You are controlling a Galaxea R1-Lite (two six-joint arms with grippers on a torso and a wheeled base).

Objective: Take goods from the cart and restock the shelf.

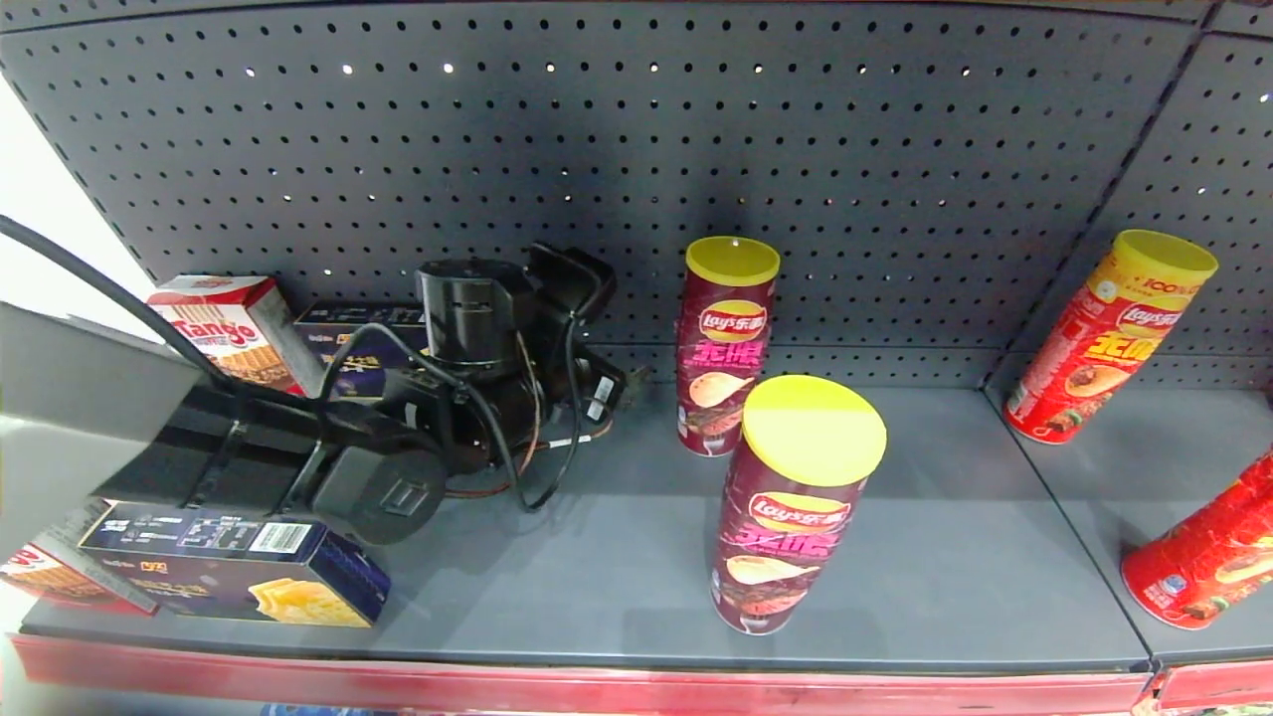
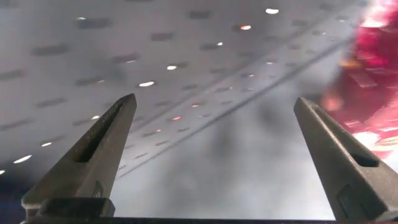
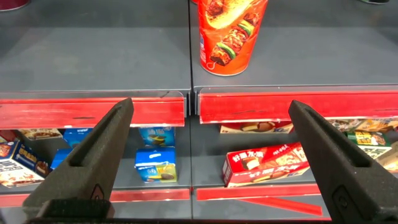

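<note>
Head view: grey shelf, pegboard back, red front edge.

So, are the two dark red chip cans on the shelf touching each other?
Apart. Head view: rear can stands well behind front can, bare shelf between their bases.

- Dark grey pegboard back panel; light shows through a few holes.
- Grey shelf deck, red strip along front edge.
- Far left: bright white area beside the panel.
</note>
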